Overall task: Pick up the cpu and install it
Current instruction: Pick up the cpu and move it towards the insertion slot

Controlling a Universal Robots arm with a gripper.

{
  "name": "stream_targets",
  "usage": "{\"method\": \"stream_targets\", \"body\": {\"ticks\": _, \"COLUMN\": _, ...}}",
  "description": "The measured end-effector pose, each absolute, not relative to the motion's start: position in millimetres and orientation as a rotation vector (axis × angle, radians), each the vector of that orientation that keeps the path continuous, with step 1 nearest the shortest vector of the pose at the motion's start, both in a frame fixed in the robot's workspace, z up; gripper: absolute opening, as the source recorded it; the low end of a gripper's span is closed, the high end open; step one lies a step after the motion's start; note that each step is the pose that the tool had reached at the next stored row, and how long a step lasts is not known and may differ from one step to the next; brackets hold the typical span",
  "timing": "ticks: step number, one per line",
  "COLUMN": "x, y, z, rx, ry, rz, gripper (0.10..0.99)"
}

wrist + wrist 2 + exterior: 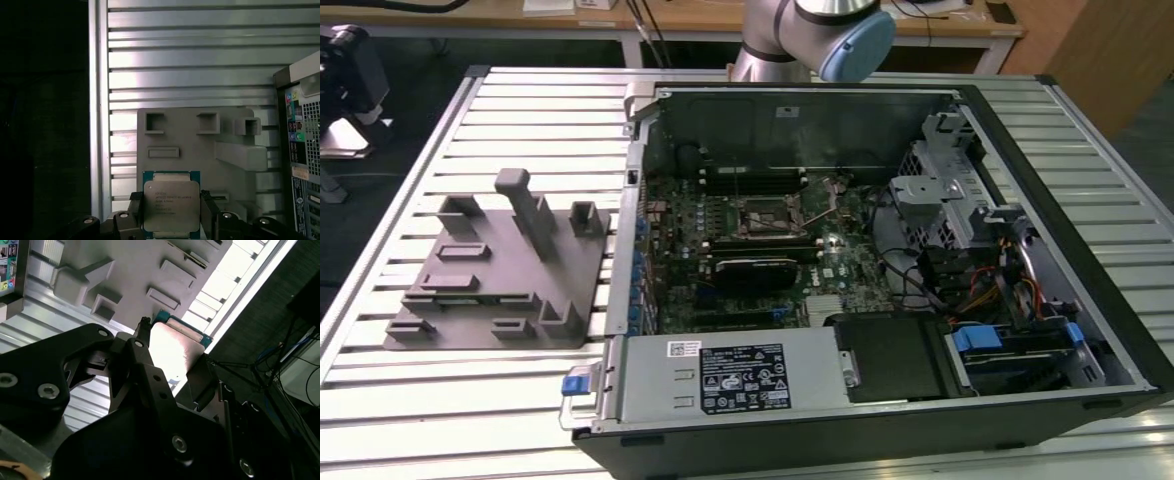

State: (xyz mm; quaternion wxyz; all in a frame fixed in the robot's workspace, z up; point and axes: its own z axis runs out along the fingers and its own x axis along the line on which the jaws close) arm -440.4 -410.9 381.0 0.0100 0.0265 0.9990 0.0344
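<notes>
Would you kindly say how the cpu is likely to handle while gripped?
The cpu is a thin flat plate with a metal lid: probably stiff and light. The gripper pinches only two opposite edges, so it may slip if jolted. Its thin green rim looks chippable.

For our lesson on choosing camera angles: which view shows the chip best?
The first wrist view: the chip faces the camera, its silver top plain, held in the gripper. The second wrist view shows it slantwise, glare-washed, partly behind the gripper. The exterior view gives the open computer case.

cpu (171, 204) silver, green edge | fixture (500, 290) grey | table (454, 400) ribbed silver
</notes>
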Motion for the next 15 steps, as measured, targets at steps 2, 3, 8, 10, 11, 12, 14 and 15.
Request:
{"method": "stream_targets", "body": {"ticks": 2, "x": -440, "y": -411, "z": 381, "rx": 0.083, "ry": 3.118, "rz": 0.108, "gripper": 0.541}}
{"method": "stream_targets", "body": {"ticks": 3, "x": -440, "y": -411, "z": 381, "rx": 0.083, "ry": 3.118, "rz": 0.108, "gripper": 0.541}}
{"method": "stream_targets", "body": {"ticks": 8, "x": -440, "y": -411, "z": 382, "rx": 0.083, "ry": 3.119, "rz": 0.107, "gripper": 0.541}}
{"method": "stream_targets", "body": {"ticks": 10, "x": -438, "y": -411, "z": 381, "rx": 0.083, "ry": 3.119, "rz": 0.107, "gripper": 0.541}}
{"method": "stream_targets", "body": {"ticks": 11, "x": -436, "y": -411, "z": 381, "rx": 0.083, "ry": 3.119, "rz": 0.107, "gripper": 0.541}}
{"method": "stream_targets", "body": {"ticks": 12, "x": -435, "y": -411, "z": 381, "rx": 0.083, "ry": 3.119, "rz": 0.107, "gripper": 0.541}}
{"method": "stream_targets", "body": {"ticks": 14, "x": -431, "y": -411, "z": 381, "rx": 0.083, "ry": 3.119, "rz": 0.107, "gripper": 0.541}}
{"method": "stream_targets", "body": {"ticks": 15, "x": -429, "y": -411, "z": 381, "rx": 0.083, "ry": 3.119, "rz": 0.107, "gripper": 0.541}}
